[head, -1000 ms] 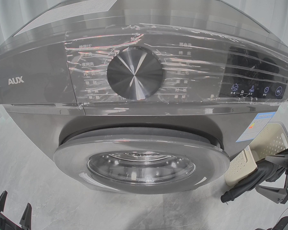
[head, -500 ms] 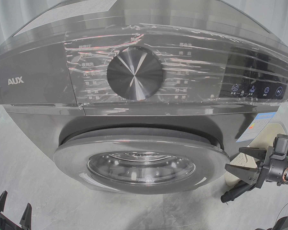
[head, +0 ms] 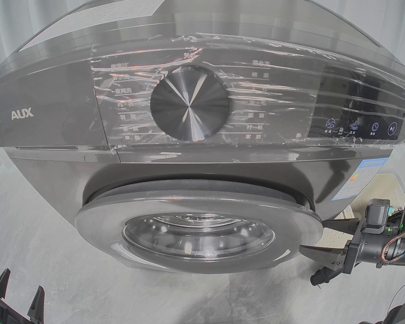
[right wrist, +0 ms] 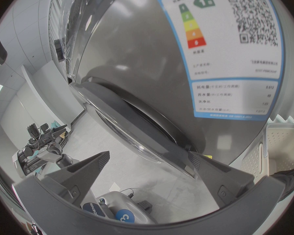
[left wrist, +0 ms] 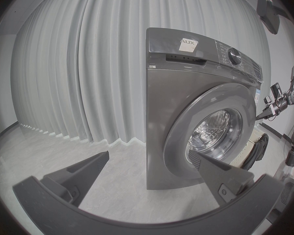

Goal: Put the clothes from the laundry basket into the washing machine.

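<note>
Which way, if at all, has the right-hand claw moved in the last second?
Yes: the right gripper has swung in from over the laundry basket toward the right rim of the washing machine door, jaws open.

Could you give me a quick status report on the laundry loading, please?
Right claw open at the washing machine door edge. Left claw open, low. Door shut, in the way. Dark garment draped over laundry basket, not yet loaded.

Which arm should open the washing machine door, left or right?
Probably right: the right claw, open, sits at the edge of the door; the left claw hangs low, far from it.
</note>
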